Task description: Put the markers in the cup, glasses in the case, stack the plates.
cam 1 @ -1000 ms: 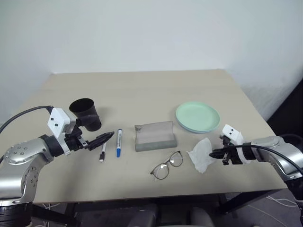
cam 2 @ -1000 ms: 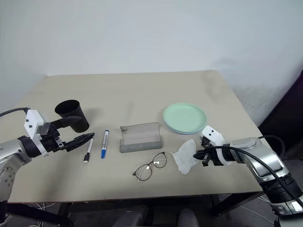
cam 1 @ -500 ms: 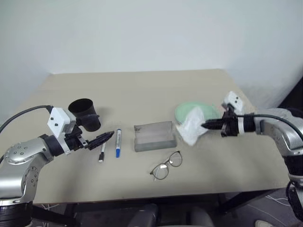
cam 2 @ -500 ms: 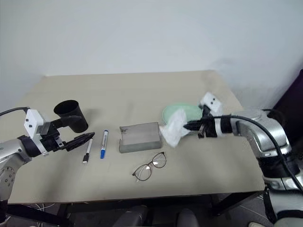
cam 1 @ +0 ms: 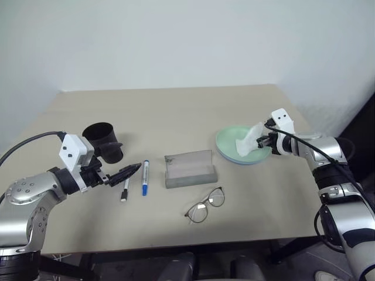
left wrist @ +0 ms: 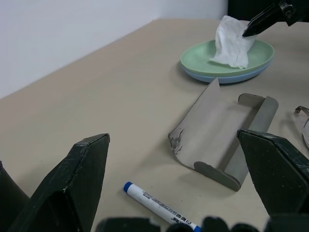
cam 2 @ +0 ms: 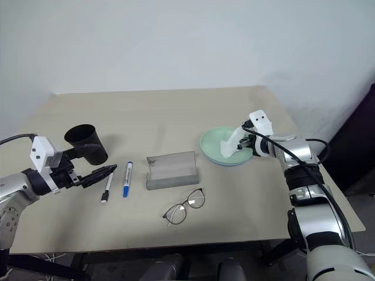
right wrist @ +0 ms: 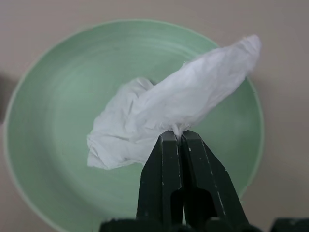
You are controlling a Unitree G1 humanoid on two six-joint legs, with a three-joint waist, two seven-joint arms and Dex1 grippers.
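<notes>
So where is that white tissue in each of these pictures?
Left eye view: the tissue hangs over the green plate, right of centre.
Right eye view: the tissue is in the same spot, over the plate.
Left wrist view: at the top, draped onto the plate.
Right wrist view: centre, pinched by the right tool.
Shared landmark: the green plate.

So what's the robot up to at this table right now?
The right gripper is shut on a crumpled white tissue, holding it over the mint green plate, which already sits stacked on the light blue plate. The left gripper hangs open near the two markers and the black cup. The markers lie on the table, and the glasses lie in front of the open grey case.
</notes>
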